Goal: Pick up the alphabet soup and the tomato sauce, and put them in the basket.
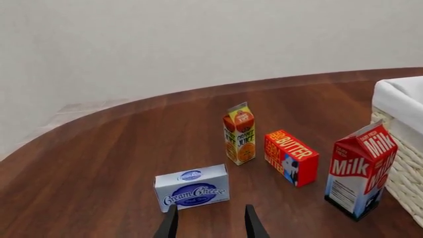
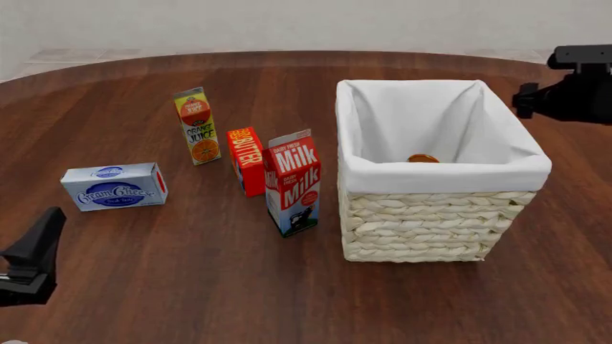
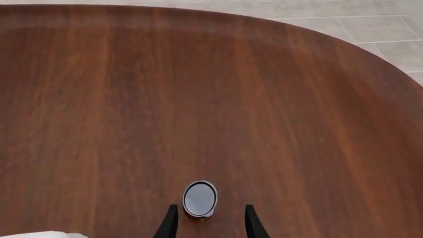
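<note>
In the right wrist view a small can with a silver-grey top and an orange base, the alphabet soup, stands upright on the wood. My right gripper is open above it, one finger on each side and neither touching it. The front view hides this can; only my right arm shows there, beyond the basket. A small orange-brown shape lies on the basket's white lining; I cannot tell whether it is the tomato sauce. My left gripper is open and empty, just short of the cream cheese box.
Left of the basket stand a milk carton, a red butter box and an orange juice carton. The cream cheese box lies further left. My left arm is low at the near left. The table's rounded far edge curves past the can.
</note>
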Robot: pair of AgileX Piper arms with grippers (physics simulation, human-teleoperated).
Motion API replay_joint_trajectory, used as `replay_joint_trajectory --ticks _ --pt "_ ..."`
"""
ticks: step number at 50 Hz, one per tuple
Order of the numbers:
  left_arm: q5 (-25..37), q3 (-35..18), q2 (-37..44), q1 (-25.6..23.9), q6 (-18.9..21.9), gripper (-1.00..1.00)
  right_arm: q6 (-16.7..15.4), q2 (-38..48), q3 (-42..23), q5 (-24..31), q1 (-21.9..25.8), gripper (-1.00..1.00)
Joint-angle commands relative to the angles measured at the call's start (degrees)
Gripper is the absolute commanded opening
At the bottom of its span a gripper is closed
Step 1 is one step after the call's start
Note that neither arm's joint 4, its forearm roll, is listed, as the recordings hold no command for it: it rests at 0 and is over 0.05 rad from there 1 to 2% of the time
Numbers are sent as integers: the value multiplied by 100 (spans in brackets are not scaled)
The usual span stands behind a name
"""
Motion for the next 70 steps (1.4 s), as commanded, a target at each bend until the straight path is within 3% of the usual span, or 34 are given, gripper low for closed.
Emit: replay_joint_trajectory --ticks 1,38,70 --pt "-116 0 141 15 5 100 34 216 -128 2 28 100" --pt "-218 0 258 59 23 100 157 844 -96 -375 77 100" --pt "-167 0 199 77 6 100 118 1214 -320 -346 87 100"
